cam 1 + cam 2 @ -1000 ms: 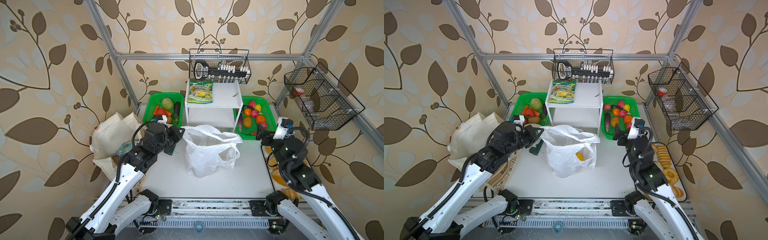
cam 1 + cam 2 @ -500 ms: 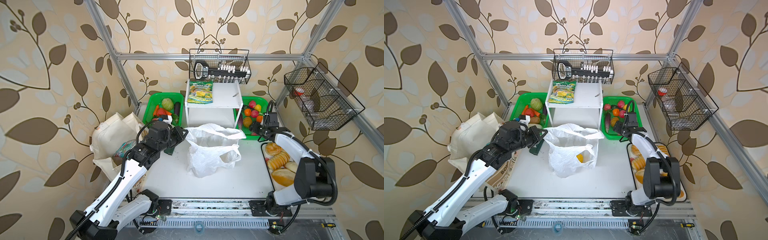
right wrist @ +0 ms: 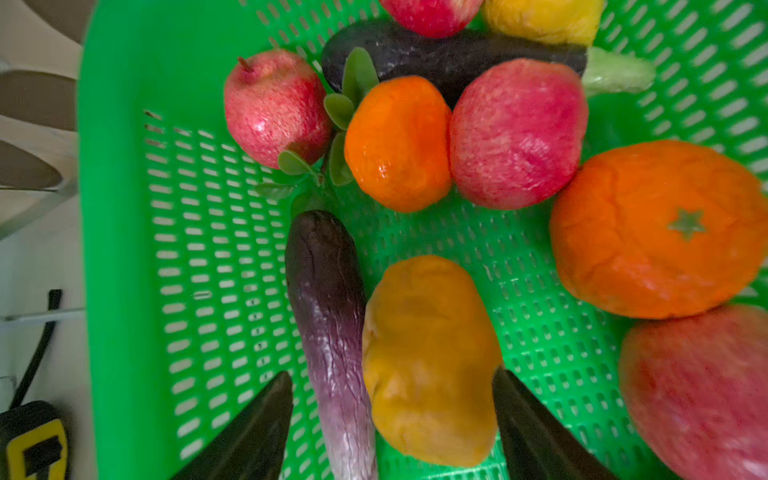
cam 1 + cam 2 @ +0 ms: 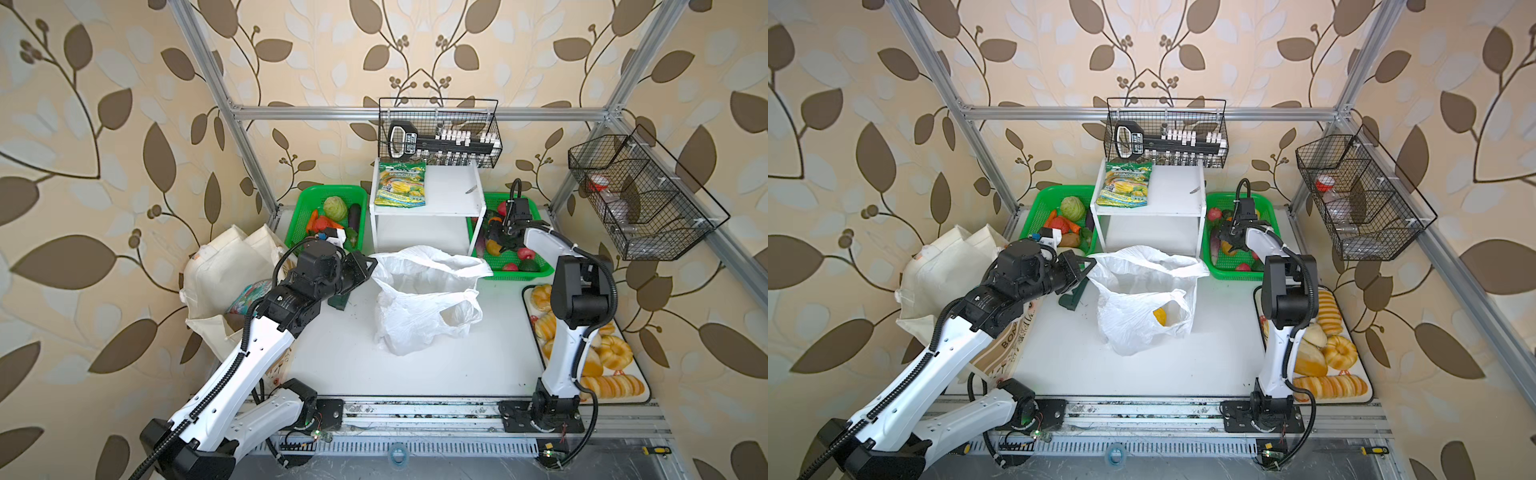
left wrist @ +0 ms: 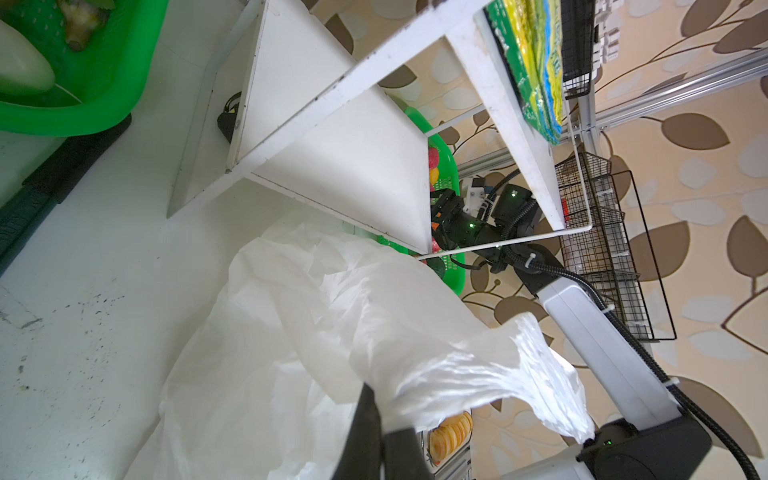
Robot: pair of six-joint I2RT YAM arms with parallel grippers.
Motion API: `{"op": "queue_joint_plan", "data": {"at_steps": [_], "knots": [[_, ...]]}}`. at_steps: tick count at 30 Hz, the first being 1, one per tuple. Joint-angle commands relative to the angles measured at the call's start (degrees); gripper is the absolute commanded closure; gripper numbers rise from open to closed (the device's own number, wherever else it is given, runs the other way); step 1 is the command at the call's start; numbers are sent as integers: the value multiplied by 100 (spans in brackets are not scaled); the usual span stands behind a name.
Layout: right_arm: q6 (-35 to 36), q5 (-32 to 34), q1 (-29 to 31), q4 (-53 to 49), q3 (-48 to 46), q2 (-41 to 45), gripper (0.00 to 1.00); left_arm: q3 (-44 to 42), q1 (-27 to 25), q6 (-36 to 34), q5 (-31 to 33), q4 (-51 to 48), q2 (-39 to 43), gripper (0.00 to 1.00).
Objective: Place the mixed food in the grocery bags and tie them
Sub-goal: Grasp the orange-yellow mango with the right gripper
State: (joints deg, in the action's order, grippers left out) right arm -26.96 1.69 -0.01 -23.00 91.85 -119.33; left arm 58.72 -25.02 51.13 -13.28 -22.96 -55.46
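Left gripper (image 4: 370,264) clamped the white plastic bag (image 4: 415,316) before the white shelf (image 4: 440,191); right gripper (image 3: 391,374) gaped over a yellow toy fruit (image 3: 428,357) beside it.

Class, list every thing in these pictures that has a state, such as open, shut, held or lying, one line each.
white plastic carrier bag, mouth open, rim held up, small yellow fruit inside
left gripper, shut on the bag's rim
right gripper, open, fingers either side of yellow-orange toy fruit and purple eggplant
green basket, holding toy fruits
canvas tote, slumped, mouth open
green-yellow snack packet, lying flat on white shelf
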Motion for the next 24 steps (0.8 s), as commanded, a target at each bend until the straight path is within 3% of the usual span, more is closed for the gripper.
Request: {"op": "queue_joint_plan", "data": {"at_steps": [1,7,14,17,19,24], "knots": [[92,7,1,-405,142,-273,24,208,65,-104,43,-77,97,100],[225,-42,-49,-259,43,-358,29,201,58,-82,23,-91,103,100],[280,-163,-164,-230,268,-563,27,146,58,-16,9,-52,166,100],[341,-467,-191,-226,333,-505,41,125,58,-16,40,-66,211,100],[251,-901,-259,-292,350,-350,47,130,58,2,53,-109,233,100],[173,-1081,-297,-257,-77,658,47,185,58,-7,63,-303,377,100]]}}
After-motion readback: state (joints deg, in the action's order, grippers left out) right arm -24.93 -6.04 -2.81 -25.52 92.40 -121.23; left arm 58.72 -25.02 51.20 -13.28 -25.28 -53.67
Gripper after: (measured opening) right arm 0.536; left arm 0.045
